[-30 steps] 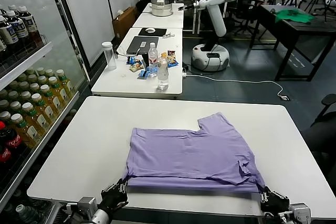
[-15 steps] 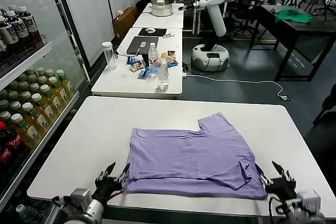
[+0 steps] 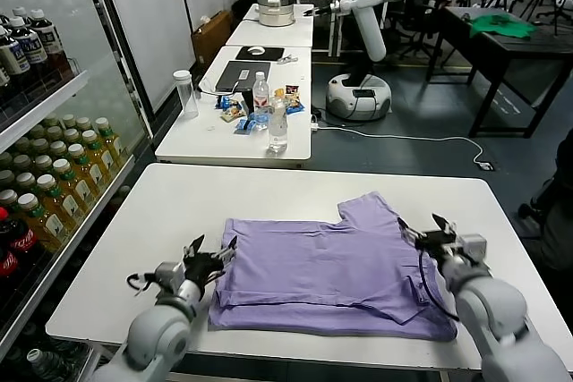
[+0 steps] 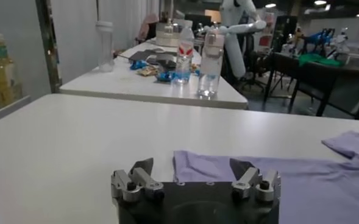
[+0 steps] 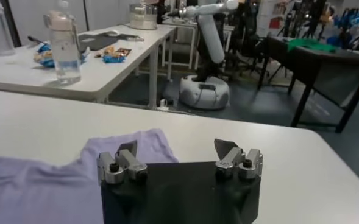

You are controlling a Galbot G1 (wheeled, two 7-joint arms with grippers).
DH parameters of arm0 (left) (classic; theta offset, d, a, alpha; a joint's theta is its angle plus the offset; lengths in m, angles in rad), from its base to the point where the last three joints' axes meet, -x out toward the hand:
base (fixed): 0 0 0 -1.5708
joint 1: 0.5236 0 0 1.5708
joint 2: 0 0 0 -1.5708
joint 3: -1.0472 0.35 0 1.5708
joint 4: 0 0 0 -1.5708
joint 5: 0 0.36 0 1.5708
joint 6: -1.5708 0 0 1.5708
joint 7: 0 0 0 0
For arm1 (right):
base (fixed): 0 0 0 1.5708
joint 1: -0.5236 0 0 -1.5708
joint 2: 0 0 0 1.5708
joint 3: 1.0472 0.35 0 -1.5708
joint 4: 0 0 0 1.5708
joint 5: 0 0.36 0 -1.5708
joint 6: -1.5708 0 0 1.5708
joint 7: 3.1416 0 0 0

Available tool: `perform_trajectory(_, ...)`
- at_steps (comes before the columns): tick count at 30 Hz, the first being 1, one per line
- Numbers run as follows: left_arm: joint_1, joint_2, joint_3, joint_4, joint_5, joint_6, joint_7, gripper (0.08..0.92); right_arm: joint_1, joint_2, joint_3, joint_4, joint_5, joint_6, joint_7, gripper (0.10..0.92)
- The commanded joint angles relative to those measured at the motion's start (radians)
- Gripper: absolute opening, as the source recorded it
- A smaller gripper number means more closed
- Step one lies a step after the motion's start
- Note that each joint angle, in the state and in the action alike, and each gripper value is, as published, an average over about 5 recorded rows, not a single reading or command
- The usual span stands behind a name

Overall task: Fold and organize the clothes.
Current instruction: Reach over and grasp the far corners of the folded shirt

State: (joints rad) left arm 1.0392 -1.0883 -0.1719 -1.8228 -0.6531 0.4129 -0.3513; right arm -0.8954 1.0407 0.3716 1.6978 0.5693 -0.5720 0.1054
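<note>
Head view: bottles [image 3: 54, 181] are seen on shelves at the far left, beside the white tabletop [image 3: 161, 212], with a wide bare strip of tabletop left between them and the cloth. The left gripper [image 3: 211, 257] is held just above the tabletop at the left edge of the purple T-shirt [image 3: 327, 270], its fingers spread apart and nothing held between them; in the left wrist view the gripper [image 4: 193, 169] is shown open, with the shirt's hem [image 4: 289, 176] lying just ahead of it. The T-shirt is laid flat near the front of the tabletop, folded into a rough rectangle, its front edge doubled and one sleeve [image 3: 369, 212] sticking out toward the back. Bare tabletop is left behind it and on both sides. The right gripper [image 3: 428, 230] is held at the shirt's right edge, just beside the sleeve, fingers released and empty; in the right wrist view it [image 5: 178, 152] is seen open over the sleeve [image 5: 136, 146], with clear tabletop beyond.
</note>
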Motion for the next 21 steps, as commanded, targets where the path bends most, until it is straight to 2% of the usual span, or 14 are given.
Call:
perform_trajectory(1,-0.21,-0.007,0.092,0.2,-0.019,0.004,-0.004,0.823,0.335,0.026,-0.193,-0.352,0.058,-0.007,0.017,0.823)
perform_trajectory(12,-0.274,-0.039,0.146,0.293,-0.026,0.056,-0.005,0.823,0.438,0.053,-0.308,-0.525,0.069,-0.012,-0.012,0.823)
perform_trajectory(21,-0.266,-0.028,0.172,0.271,-0.086,0.114,-0.019,0.823,0.455,0.066,-0.367,-0.6,0.094,-0.014,-0.029,0.823)
